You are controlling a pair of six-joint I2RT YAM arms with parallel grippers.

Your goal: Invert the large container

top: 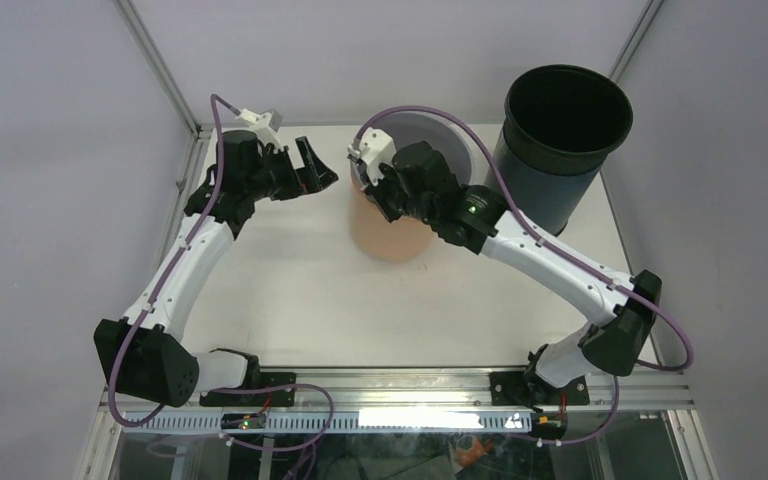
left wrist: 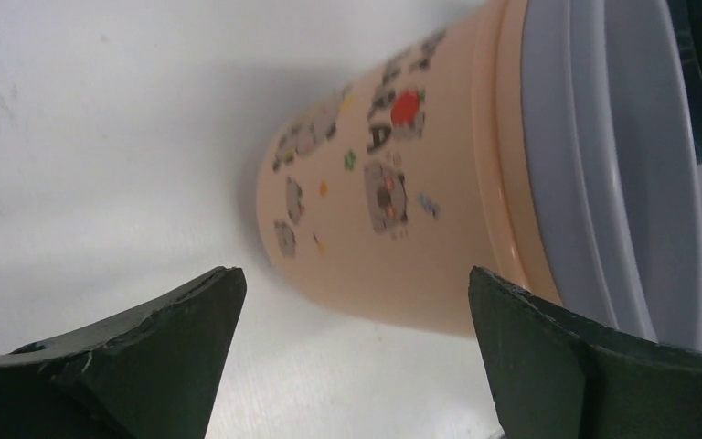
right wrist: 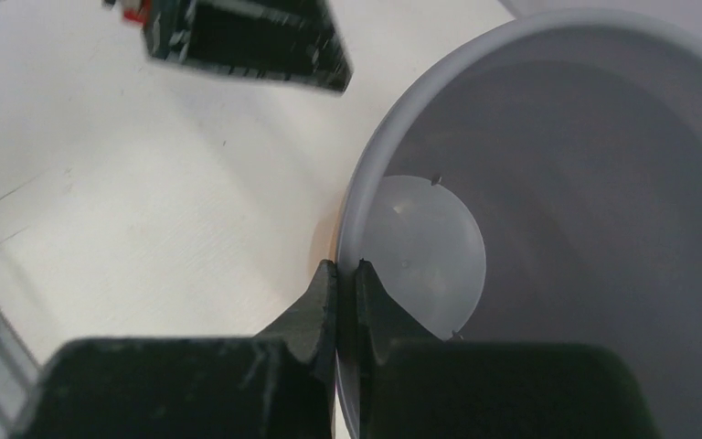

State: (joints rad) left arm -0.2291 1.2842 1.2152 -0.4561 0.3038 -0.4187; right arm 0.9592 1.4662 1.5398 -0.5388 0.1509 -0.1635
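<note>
**Supervisor:** Report the position of the work item.

**Operator:** The peach container hangs from my right gripper, clear of the table, toward 12 o'clock from the arm bases, with its mouth facing up. I cannot tell whether its base is level or is tipped slightly. A dark bin stands upright at its 2 o'clock, apart from it. My arm has hold of the peach one, so I treat that as the item to invert.

**Supervisor:** Fingers?

**Operator:** My right fingers are pinched almost closed on the grey rim at the mouth's 9 o'clock. One is outside the wall and one inside. My left fingers are spread as wide as they go and hold nothing. They are just beside the body at its 9 o'clock and do not touch it.

**Supervisor:** Step in hand?

**Operator:** In my judgement the grasp is made and the inversion has not yet begun.

**Supervisor:** Requirements for the next move?

**Operator:** It calls for a half roll of the right wrist to bring the mouth down, then a set-down. The hold is a thin edge pinch, so I expect some swing. The left fingers are placed to close on the body as support.

One finding: the inside is grey and the outside peach, and I cannot tell whether that is a lining or a separate nested piece. If it is separate, the lift could draw it out alone.
</note>
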